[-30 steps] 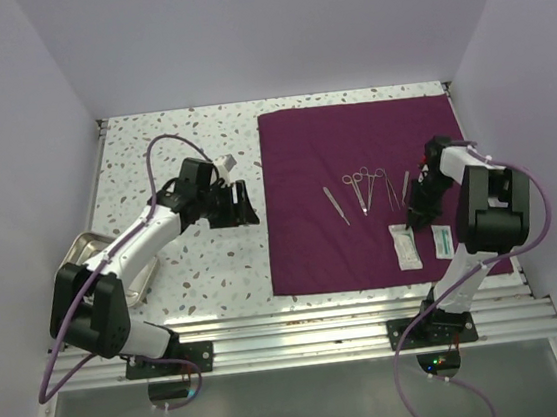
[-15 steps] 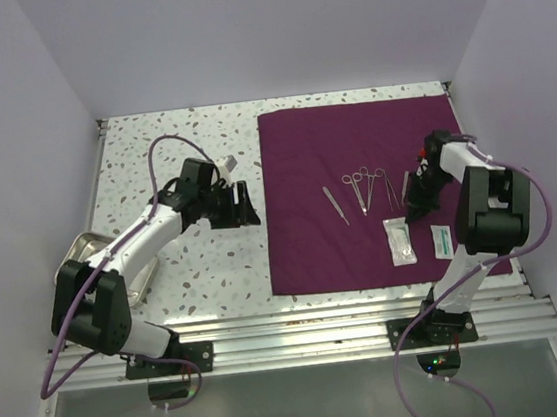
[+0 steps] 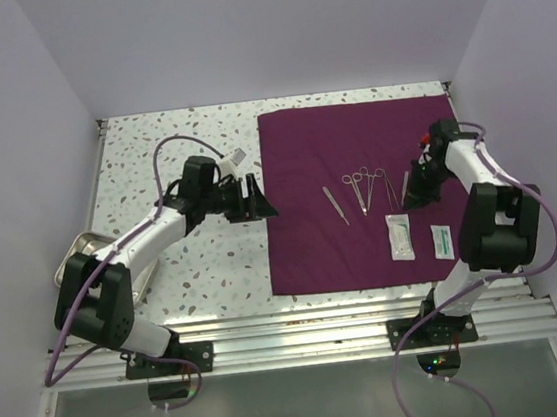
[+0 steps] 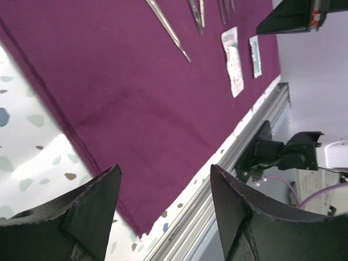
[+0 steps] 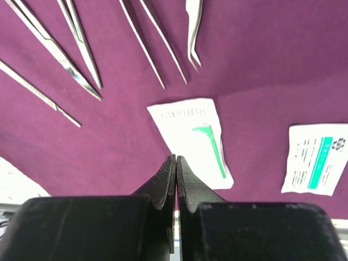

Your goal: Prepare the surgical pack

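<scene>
The surgical pack is a large maroon cloth spread flat on the right half of the table. Several steel instruments lie in a row on it. Two white packets sit nearer the front. My left gripper hovers open at the cloth's left edge; in the left wrist view its empty fingers frame the cloth's front-left corner. My right gripper is shut on nothing above the cloth. In the right wrist view it points at the long packet.
A metal tray lies at the table's left edge, beside the left arm. An aluminium rail runs along the near edge. Walls close the table in on three sides. Speckled tabletop shows left of the cloth.
My right gripper has shut and drawn back from the long packet, which shifted slightly. My left gripper moved right to the cloth's left edge.
</scene>
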{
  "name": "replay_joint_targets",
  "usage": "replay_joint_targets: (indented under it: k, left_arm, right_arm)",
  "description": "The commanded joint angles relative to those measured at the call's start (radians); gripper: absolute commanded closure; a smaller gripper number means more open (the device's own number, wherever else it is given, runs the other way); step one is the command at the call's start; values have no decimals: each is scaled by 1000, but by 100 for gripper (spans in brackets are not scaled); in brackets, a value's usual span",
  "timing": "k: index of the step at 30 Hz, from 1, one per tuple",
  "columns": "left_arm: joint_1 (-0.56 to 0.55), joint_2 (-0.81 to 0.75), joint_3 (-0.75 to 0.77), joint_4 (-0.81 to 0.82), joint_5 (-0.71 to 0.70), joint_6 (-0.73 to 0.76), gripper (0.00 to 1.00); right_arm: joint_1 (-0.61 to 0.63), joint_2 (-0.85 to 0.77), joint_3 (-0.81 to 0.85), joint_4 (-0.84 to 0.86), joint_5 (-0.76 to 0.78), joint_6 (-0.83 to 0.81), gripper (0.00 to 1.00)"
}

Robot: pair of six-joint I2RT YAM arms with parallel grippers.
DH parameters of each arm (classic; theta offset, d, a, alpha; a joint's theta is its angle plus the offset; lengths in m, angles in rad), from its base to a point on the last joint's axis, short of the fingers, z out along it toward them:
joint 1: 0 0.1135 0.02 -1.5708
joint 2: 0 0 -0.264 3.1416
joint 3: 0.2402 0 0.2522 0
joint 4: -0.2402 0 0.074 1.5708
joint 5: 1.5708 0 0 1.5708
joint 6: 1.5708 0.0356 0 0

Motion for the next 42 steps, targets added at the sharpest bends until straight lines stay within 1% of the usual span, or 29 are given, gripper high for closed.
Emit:
replay_joint_targets:
  k: [1,2,3,4,5,7,8,10,18,22,23,28,30,33,34,40,42]
  left_arm:
    - [-13,20,-21,127,86,-72,30]
    - [-20,20,-21,123,86,-74,29]
    - [-23,17,-21,118,83,-71,30]
    - [-26,14,-21,112,70,-66,30]
    - [-29,11,-22,98,62,-61,30]
    - [-27,5,-22,90,53,-48,30]
    - [-29,7,-24,84,53,-45,30]
    - [-29,14,-22,78,60,-40,30]
    - [-27,10,-16,40,54,-8,30]
    - [-27,16,-21,41,62,-9,30]
    - [-27,20,-24,44,62,-11,30]
    - [-27,26,-19,49,65,-17,30]
    - [-27,28,-22,52,66,-18,30]
    - [-27,30,-21,49,65,-22,30]
    - [-27,30,-21,49,66,-20,30]
    - [-27,26,-25,47,63,-22,31]
    - [-27,26,-27,44,63,-20,31]
  right_arm:
    - [5,-32,36,-68,-23,17,100]
    - [5,-26,38,-79,-8,18,82]
    - [15,-19,33,-98,-4,23,67]
    - [28,-15,27,-108,29,37,56]
    - [47,-9,30,-122,63,40,42]
    - [120,7,32,-139,115,26,31]
    - [140,15,30,-141,152,26,22]
    - [169,41,15,-133,155,29,20]
    - [170,100,-29,-119,258,31,20]
    - [170,98,-51,-101,238,15,20]
    - [194,101,-56,-93,229,15,20]
    - [212,119,-62,-70,215,23,20]
    - [211,135,-63,-69,223,26,21]
    - [211,156,-68,-56,247,28,25]
    - [211,161,-71,-53,250,28,28]
    - [211,181,-74,-47,264,18,35]
    - [211,181,-72,-50,269,15,36]
